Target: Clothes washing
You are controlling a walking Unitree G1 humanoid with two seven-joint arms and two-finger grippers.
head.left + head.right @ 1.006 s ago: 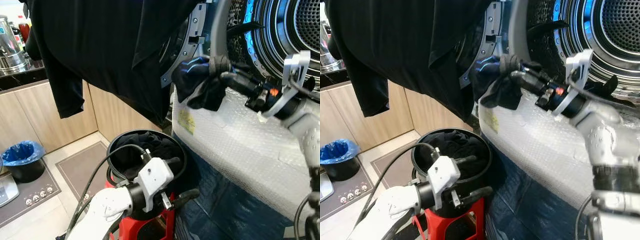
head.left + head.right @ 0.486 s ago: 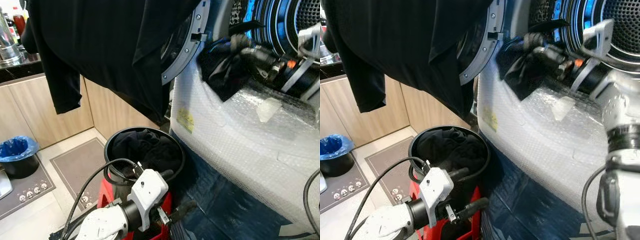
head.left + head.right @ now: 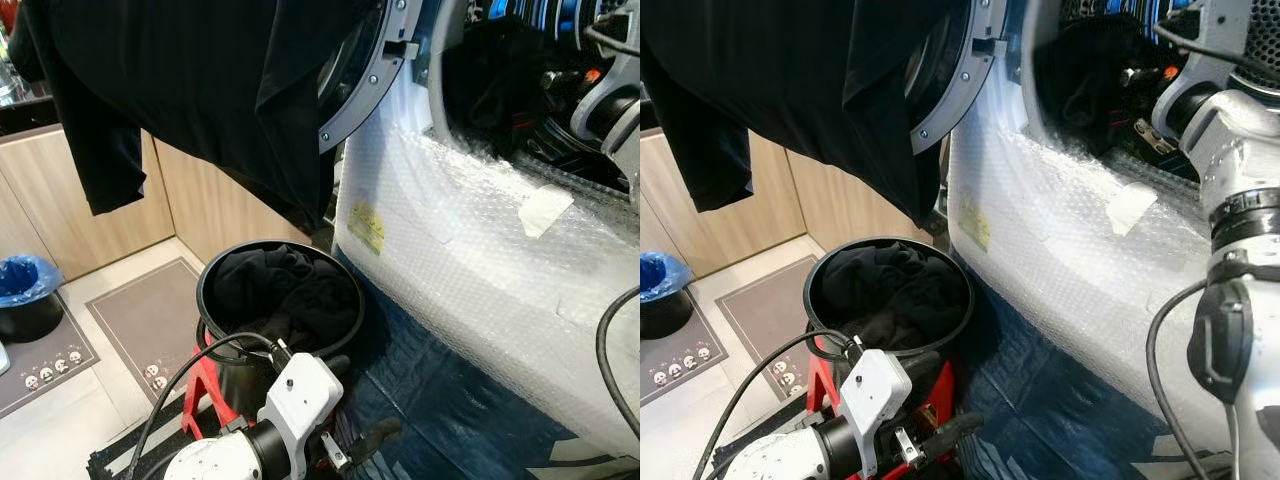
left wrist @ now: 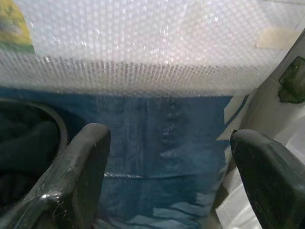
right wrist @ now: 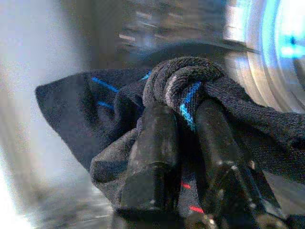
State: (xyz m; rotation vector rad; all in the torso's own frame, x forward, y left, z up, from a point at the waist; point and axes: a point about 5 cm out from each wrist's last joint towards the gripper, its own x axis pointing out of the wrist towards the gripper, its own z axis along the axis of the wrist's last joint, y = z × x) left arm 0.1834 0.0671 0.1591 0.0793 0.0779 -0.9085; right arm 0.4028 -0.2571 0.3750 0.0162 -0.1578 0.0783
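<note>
Low in the foreground, the left gripper (image 3: pixel 345 455) is held with fingers spread wide, empty, beside the round black laundry bucket (image 3: pixel 215 300) of dark clothes.
Farther off, at the bubble-wrapped washing machine (image 3: pixel 470 250) opening, the right gripper (image 5: pixel 188 129) is pinched on a dark blue-striped knitted sock (image 5: pixel 95 109); head views leave that grip indistinct.

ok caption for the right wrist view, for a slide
Right gripper clamped on a dark sock with blue stripes, held at the washer drum.
</note>
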